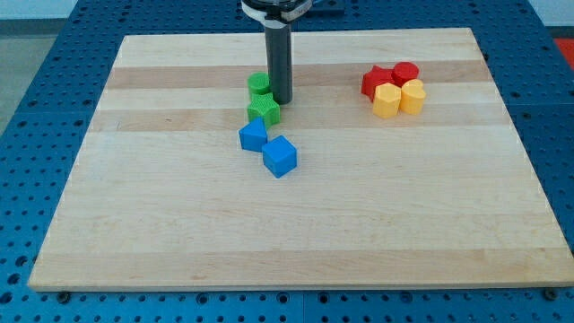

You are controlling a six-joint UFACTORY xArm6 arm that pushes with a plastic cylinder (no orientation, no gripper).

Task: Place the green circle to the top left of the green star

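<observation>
Green circle (259,84) upright — beside my tip (282,100)

Bright, even overhead light washes the pale tabletop (179,224), blocks casting only short soft shadows, a faint sheen on the dark rod (279,63), focus crisp across the view, no visible edge distortion.
</observation>
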